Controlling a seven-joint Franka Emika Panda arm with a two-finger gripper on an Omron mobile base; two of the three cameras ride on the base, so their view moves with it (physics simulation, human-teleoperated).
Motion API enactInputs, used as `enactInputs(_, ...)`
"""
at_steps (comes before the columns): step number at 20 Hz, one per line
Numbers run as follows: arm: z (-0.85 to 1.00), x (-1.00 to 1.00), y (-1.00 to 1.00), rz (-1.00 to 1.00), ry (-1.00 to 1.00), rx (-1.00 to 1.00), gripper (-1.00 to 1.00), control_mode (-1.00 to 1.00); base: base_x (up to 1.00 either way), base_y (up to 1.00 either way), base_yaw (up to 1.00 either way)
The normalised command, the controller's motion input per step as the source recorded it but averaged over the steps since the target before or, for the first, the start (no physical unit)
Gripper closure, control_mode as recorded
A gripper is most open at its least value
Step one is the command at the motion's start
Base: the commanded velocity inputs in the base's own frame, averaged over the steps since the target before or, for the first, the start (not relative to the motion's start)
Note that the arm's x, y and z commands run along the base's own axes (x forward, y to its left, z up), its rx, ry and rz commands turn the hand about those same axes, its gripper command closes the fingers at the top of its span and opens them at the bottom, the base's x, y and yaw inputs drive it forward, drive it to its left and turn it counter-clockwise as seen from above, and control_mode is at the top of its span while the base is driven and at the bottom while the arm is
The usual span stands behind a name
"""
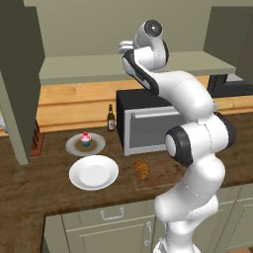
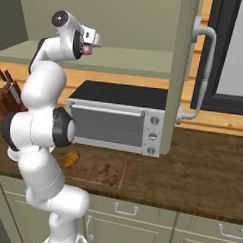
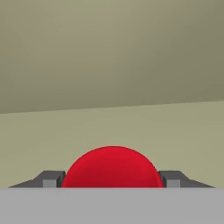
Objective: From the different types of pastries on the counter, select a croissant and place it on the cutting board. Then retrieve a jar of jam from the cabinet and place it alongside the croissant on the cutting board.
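Up at the cabinet (image 1: 133, 66) shelf, the gripper (image 2: 88, 48) reaches level with the jar of jam (image 3: 112, 168), arm raised high above the toaster oven (image 2: 116, 118). Hand view: the red lid sits centred between the two fingertips (image 3: 50, 179), one on each side, each right against its edge; jaws partly drawn in around the jar, and I cannot tell whether they press it yet. Centring looks deliberate, so both pads meet the jar evenly and it does not twist.

Croissant (image 1: 142, 169) lies on the cutting board (image 2: 104, 170) at its left end, so the first half of the task reads as done. Bare board remains to its right, towards the oven side, enough for a jar alongside.

Clearances: shelf surface runs flat and bare behind the jar. Judged risk on the way out is the shelf's front lip and the oven top directly beneath. Cupcake (image 1: 86, 139) and white plate (image 1: 94, 172) sit well left of the board on the worktop (image 2: 201, 167), out of the path
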Motion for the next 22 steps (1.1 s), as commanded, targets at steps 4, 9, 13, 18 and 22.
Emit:
enactInputs(4,0.31,-0.8,-0.4,0.09,0.0,0.04,1.0,-1.0,0.0,0.0,0.0)
enactInputs(9,0.06,-1.0,-0.58,0.22,0.0,0.03,1.0,-1.0,0.0,0.0,0.0)
enactInputs(13,0.01,-1.0,-0.48,0.32,0.0,0.0,1.0,-1.0,0.0,0.0,0.0)
enactInputs(18,0.15,-1.0,-0.31,0.32,0.0,0.0,1.0,-1.0,0.0,0.0,0.0)
enactInputs(22,0.06,-1.0,-0.2,0.34,0.0,-0.02,1.0,-1.0,0.0,0.0,0.0)
